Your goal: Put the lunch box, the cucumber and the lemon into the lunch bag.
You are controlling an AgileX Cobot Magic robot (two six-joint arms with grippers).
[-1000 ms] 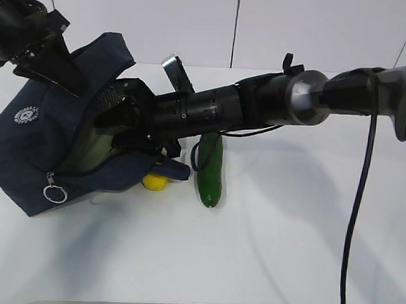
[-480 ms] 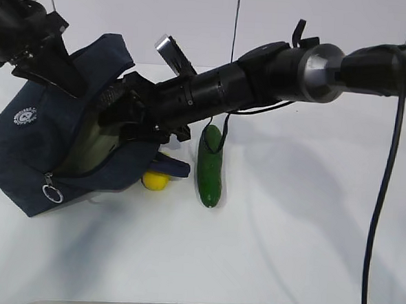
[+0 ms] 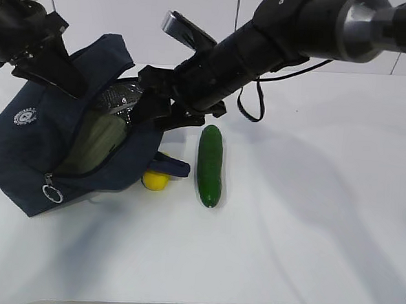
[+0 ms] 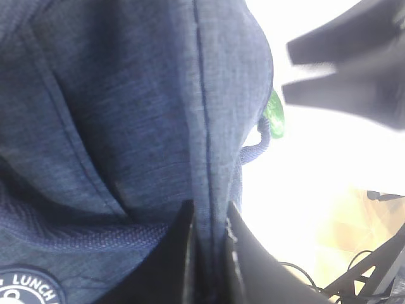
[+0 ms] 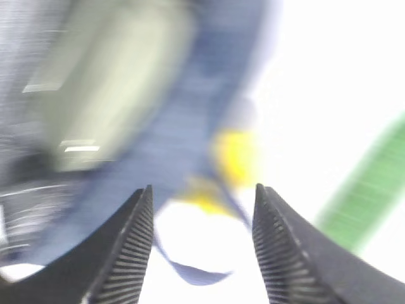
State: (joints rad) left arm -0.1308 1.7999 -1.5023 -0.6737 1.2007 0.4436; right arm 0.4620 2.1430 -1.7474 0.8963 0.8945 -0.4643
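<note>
Ridged black fingers (image 5: 136,253) of the right pincer (image 5: 201,244) stand apart with nothing between them, above the mouth of the navy fabric lunch bag (image 3: 44,149), where the pale sage lid of the lunch box (image 3: 97,142) shows against silvery lining. Just beyond that pincer on the white bench (image 3: 287,233) lie the small yellow lemon (image 3: 155,181), touching the bag, and the smooth dark green cucumber (image 3: 210,165). Left pincer (image 4: 205,253) is pinched on a fold of the bag's woven cloth.

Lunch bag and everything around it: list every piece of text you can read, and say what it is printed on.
"LUNCH": white letters on the round patch of the lunch bag, cut off at the frame's edge in the left wrist view.
The same round patch in the exterior view: its ring of lettering is too small to read.
Nothing else bears readable text.
</note>
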